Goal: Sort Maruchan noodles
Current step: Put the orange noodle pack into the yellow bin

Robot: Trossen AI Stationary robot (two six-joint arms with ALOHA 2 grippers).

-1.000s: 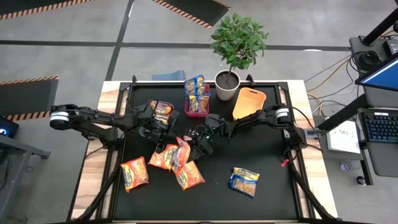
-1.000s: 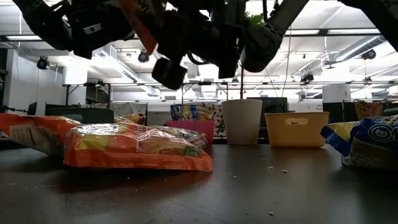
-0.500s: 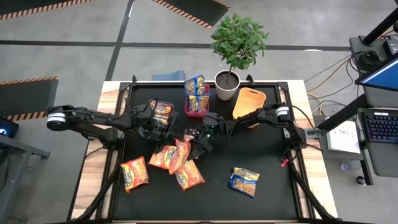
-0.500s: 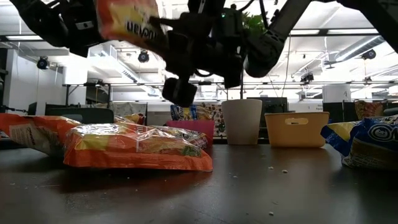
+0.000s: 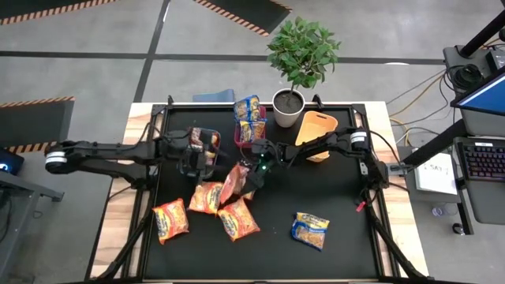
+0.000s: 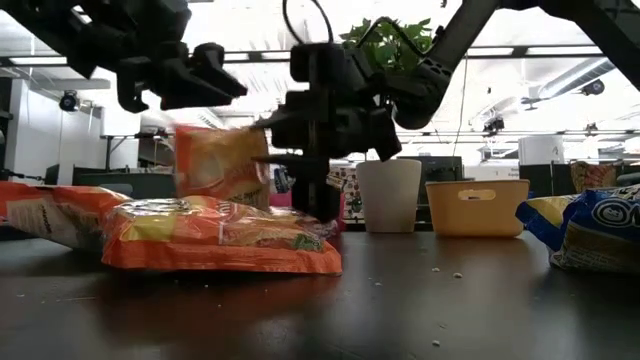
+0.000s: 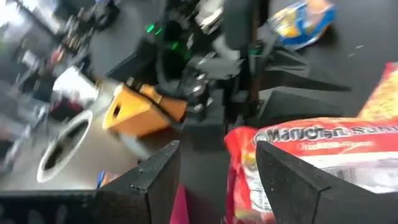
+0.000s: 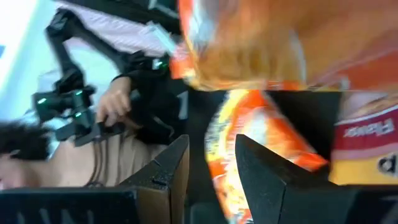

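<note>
Mid-tabletop: orange packet loose beside my right pincer, open and empty. Left pincer wide, empty, above maroon packet. Packets light, crinkly, slippery; grip seam edges.

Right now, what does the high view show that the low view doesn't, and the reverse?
Only the high view shows the orange packet lying apart near the table's left edge, the whole plant, and which arm is which: the left gripper sits over a dark bin of packets.

Only the low view shows the orange packet at the right gripper loose above the pile.

Both show the blue-yellow packet, the orange bin and the white pot.
</note>
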